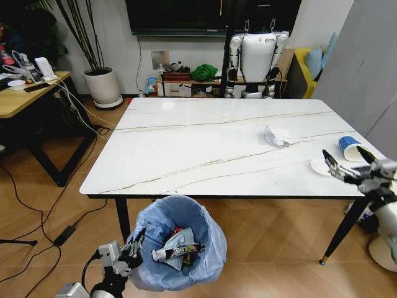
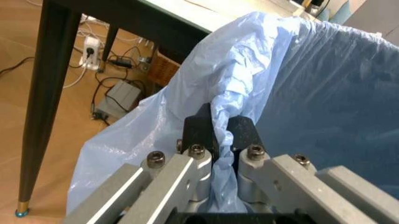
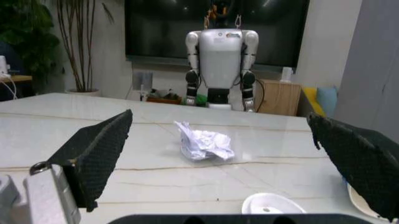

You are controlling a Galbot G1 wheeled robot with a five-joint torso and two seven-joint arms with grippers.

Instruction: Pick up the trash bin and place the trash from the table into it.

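L gripper [image 2: 219, 133] pinched tight on bag rim of trash bin [image 1: 180, 248], bin held just below table [image 1: 205, 155] near edge, wrappers inside. R gripper [image 1: 348, 162] wide open, holding nothing, over table's right edge. White lid [image 1: 321, 166] at its 9 o'clock, paper cup [image 1: 349, 148] at 12, crumpled tissue [image 1: 277, 135] at 10.

Light-blue trash bin [image 1: 180, 245]; white brown-veined table [image 1: 205, 149]; white tissue [image 1: 276, 136].

The paper cup [image 1: 349, 148] is partly hidden behind the right gripper [image 1: 347, 159], its base unseen.
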